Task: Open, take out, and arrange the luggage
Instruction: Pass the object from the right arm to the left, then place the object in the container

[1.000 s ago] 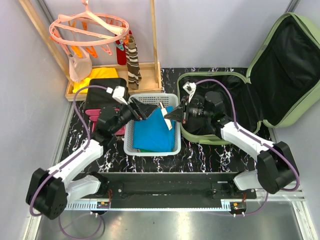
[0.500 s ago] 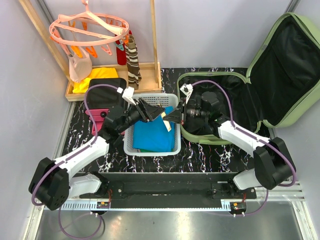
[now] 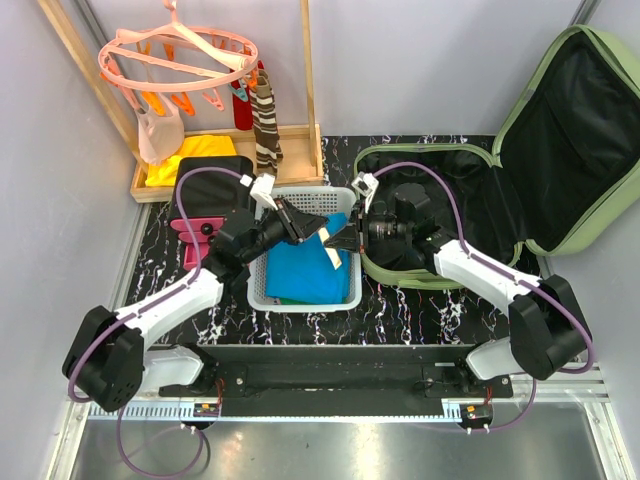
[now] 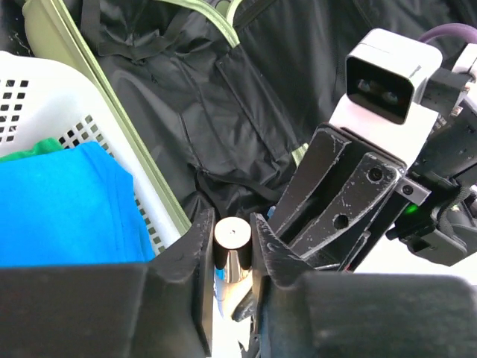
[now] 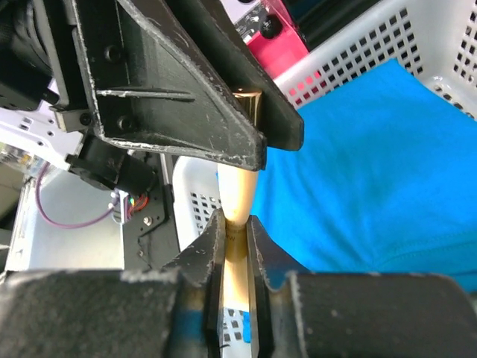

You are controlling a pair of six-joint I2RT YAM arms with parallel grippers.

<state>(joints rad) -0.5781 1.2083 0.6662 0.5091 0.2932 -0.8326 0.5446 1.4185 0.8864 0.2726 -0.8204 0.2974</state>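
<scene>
Black marbled table (image 3: 400, 300), with the open luggage (image 3: 570, 130) on its right half.
White basket (image 3: 300, 303) holds a blue cloth (image 3: 295, 270). The luggage base lies flat, its lid stands at the right, black lining facing left; long axis unclear. Above the basket, left gripper (image 4: 232, 239) and right gripper (image 5: 236, 231) both pinch one cream tube (image 5: 238, 194).

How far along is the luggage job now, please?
Done: the luggage lies open; a blue cloth sits in the white basket. In hand: left hand and right hand both grip a cream tube above the basket. Remaining: placing it; I cannot tell what else the dark interior holds.
</scene>
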